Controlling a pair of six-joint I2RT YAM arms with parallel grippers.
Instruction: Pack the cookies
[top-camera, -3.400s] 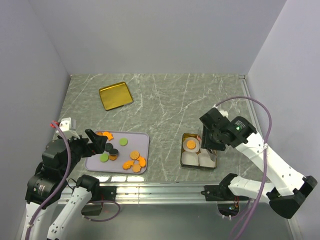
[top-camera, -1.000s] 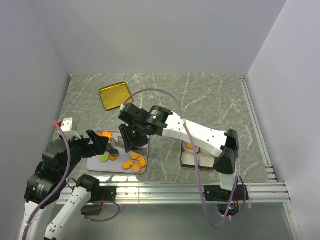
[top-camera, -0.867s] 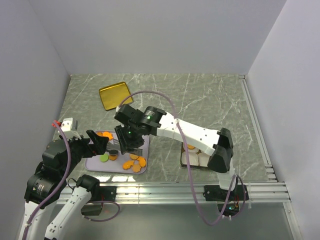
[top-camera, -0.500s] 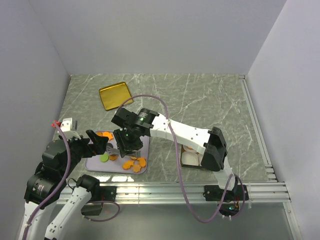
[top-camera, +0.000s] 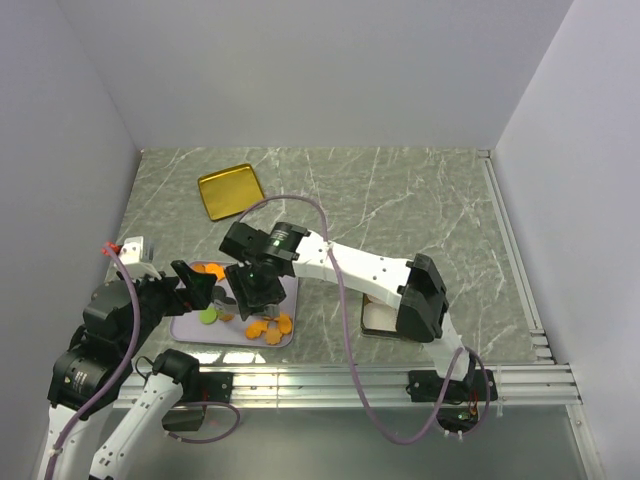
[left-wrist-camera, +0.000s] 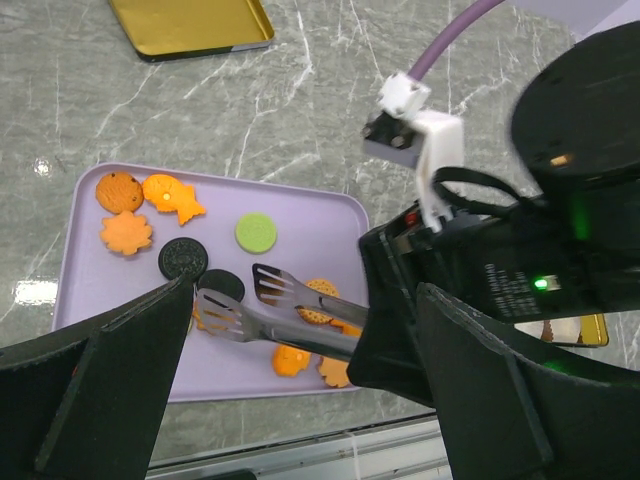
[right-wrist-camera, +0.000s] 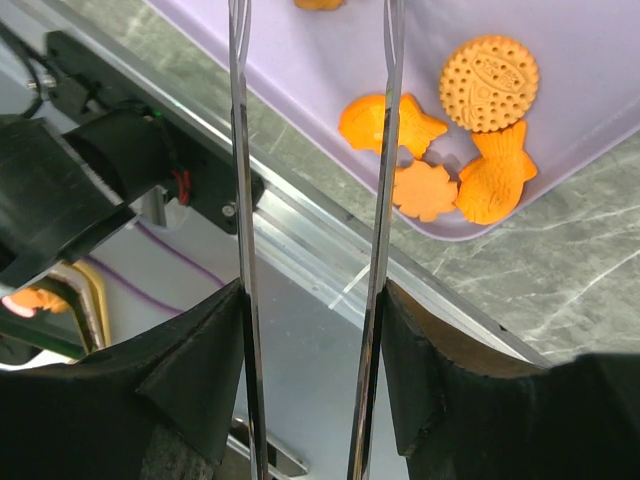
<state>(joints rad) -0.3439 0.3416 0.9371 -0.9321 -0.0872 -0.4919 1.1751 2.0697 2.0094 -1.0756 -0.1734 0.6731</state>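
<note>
Cookies (left-wrist-camera: 125, 232) lie on the tray (left-wrist-camera: 300, 215) beneath spread tongs (left-wrist-camera: 300, 297), which the right hand (top-camera: 252, 283) holds for lifting; left hand (top-camera: 197, 287) gapes wide.

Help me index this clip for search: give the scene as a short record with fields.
tray: lavender, near left of the table
cookies: loose on tray; mostly orange, some black and green
tongs: metal, blades apart above the tray, no cookie seen gripped
right pincer: clamped on tongs
left pincer: open, empty, above tray's left side
gold lid: far left of table, empty
tin: right of tray, mostly hidden behind right arm
</note>
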